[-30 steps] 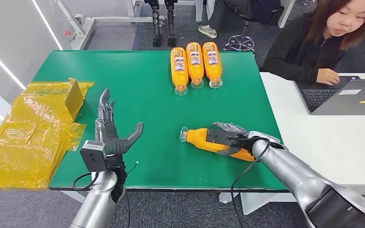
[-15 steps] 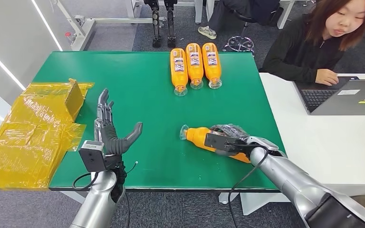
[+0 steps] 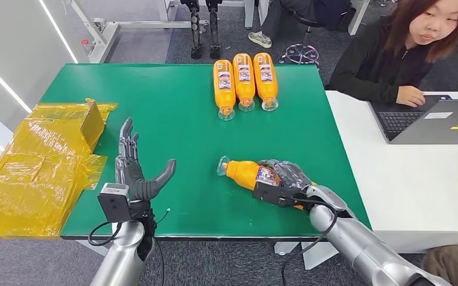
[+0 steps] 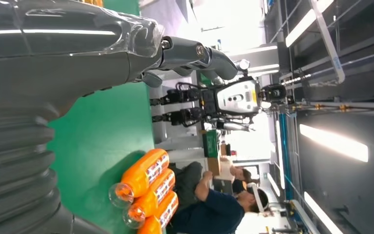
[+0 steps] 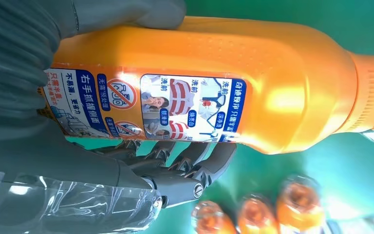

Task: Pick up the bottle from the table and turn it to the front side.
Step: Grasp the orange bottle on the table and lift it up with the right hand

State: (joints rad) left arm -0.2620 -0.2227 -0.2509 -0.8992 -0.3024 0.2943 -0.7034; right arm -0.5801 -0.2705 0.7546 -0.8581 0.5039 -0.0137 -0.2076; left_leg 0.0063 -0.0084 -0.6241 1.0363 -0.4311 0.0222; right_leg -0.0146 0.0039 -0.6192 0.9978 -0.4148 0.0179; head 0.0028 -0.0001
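1. Fingers (image 5: 195, 170) of the right hand (image 3: 283, 182) clasp the orange bottle (image 3: 247, 173) above the green desk (image 3: 179, 107), label showing.
2. Left hand (image 3: 132, 170) hovers with fingers spread, holding nothing.

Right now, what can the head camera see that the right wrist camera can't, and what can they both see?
The head view alone shows the left hand open over the green table, the yellow plastic wrap, and a person at a laptop. The right wrist view alone shows the label up close, with its pictures and writing. Both show the right hand gripping the orange bottle, and the three other bottles.
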